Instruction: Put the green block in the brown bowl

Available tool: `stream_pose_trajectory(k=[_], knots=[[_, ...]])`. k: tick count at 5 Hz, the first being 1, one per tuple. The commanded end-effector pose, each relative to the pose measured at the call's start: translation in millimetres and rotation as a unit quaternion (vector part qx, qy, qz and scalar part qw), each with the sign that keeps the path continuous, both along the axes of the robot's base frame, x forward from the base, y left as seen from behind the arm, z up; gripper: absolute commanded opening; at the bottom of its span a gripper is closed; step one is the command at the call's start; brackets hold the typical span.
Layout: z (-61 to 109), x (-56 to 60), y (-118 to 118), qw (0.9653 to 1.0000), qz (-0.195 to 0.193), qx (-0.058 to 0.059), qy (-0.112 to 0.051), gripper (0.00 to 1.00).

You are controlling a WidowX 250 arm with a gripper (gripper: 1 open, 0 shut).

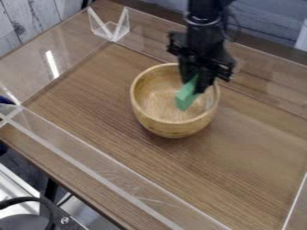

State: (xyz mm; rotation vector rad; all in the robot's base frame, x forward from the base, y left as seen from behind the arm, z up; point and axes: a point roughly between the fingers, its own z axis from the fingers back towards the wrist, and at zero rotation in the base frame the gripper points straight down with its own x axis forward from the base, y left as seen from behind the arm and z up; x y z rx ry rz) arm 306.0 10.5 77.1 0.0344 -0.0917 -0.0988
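While the black arm reaches down from the top of the frame, its pincer [192, 85] is clamped on the green block [188, 93], which hangs tilted over the right inner part of the brown bowl [153, 106]. The bowl sits at centre frame on the wooden desk [246, 157], inside clear plastic walls [72, 148].
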Motion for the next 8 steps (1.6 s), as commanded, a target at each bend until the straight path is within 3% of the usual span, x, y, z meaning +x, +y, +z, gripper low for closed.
stream_pose_trajectory(k=[1, 3, 8], knots=[[6.8, 1.5, 15, 0.9998, 0.006, 0.006, -0.021, 0.00], [-5.2, -2.2, 20, 0.9999, 0.008, 0.009, -0.007, 0.00], [-15.7, -1.0, 21, 0.9999, 0.006, 0.006, 0.013, 0.00]])
